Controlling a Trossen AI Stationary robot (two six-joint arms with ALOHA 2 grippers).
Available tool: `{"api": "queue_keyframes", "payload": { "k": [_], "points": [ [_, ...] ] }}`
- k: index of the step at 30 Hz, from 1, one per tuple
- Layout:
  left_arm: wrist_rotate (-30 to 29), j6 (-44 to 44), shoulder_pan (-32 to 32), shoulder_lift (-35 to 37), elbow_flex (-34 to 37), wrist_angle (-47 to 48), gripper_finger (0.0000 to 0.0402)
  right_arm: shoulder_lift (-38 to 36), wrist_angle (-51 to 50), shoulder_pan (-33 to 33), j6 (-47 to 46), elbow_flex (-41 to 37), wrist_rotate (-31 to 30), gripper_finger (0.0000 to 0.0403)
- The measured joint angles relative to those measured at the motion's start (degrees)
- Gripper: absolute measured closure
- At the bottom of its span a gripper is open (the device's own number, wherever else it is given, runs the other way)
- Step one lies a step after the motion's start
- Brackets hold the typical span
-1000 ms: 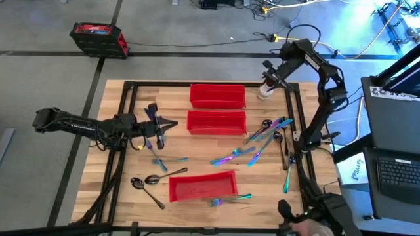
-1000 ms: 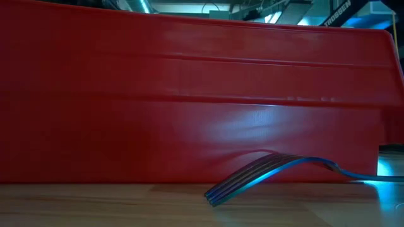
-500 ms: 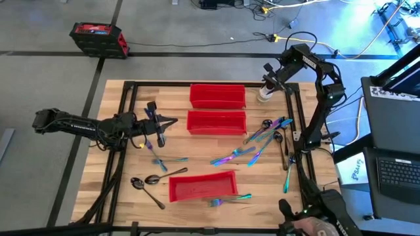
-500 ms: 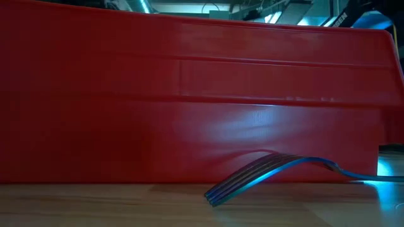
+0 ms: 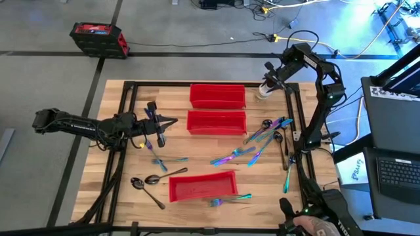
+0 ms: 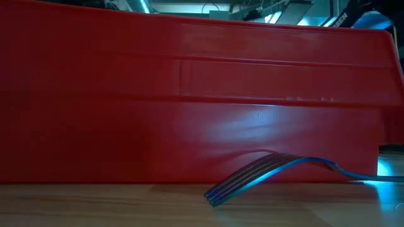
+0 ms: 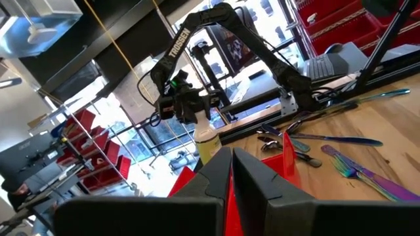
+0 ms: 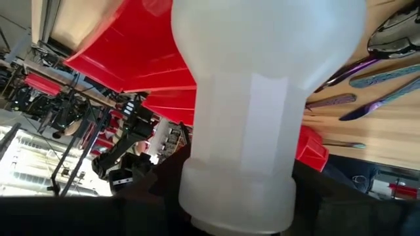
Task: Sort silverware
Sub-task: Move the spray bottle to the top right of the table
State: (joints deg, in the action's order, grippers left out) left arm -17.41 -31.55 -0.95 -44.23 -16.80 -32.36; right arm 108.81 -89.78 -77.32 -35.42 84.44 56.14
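The silverware lies loose on the wooden table: a cluster (image 5: 266, 131) at the right, forks (image 5: 235, 155) mid-table, pieces (image 5: 161, 160) near my left arm, two spoons (image 5: 146, 182) at the near left, and a fork (image 6: 265, 171) in front of the near red bin. My left gripper (image 5: 162, 124) hovers shut and holds nothing, left of the middle bin. At the table's far right corner, my right gripper (image 5: 269, 80) is holding a clear spray bottle (image 5: 264, 92). My right gripper holds the spray bottle by its narrow collar (image 8: 236, 193) at the top end, with a dark finger (image 8: 161, 187) on either side. It comes slanting down from the far right. The bottle stands about upright below it (image 7: 205, 141). Whether the base is on the table I cannot tell.
Three long red bins: a far one (image 5: 217, 95), a middle one (image 5: 216, 122) and a near one (image 5: 202, 186), whose wall (image 6: 189, 101) fills the low view. A black frame rail (image 5: 298, 131) runs along the table's right side. Bare wood lies at the near left (image 5: 118, 177).
My right arm has sunk a little at the far right corner with the spray bottle, and its wrist has rolled slightly. The left arm and the silverware have kept still.
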Motion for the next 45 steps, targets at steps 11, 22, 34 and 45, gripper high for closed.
{"api": "queue_keyframes", "payload": {
  "k": [11,22,34,45],
  "points": [
    [0.0,0.0,0.0,0.0,0.0,0.1,0.0400,0.0,0.0,0.0,-0.3,0.0,0.5,0.0242],
    [0.0,-1.2,0.0,0.0,0.0,0.1,0.0400,0.2,0.0,0.0,-1.7,0.0,1.0,0.0129],
    [0.0,-1.5,0.0,0.0,0.0,0.0,0.0400,0.1,7.0,0.0,-2.1,0.0,-3.6,0.0114],
    [0.0,-1.5,0.0,0.0,0.0,0.0,0.0400,0.1,8.5,0.0,-5.0,2.6,-5.7,0.0114]
  ]
}}
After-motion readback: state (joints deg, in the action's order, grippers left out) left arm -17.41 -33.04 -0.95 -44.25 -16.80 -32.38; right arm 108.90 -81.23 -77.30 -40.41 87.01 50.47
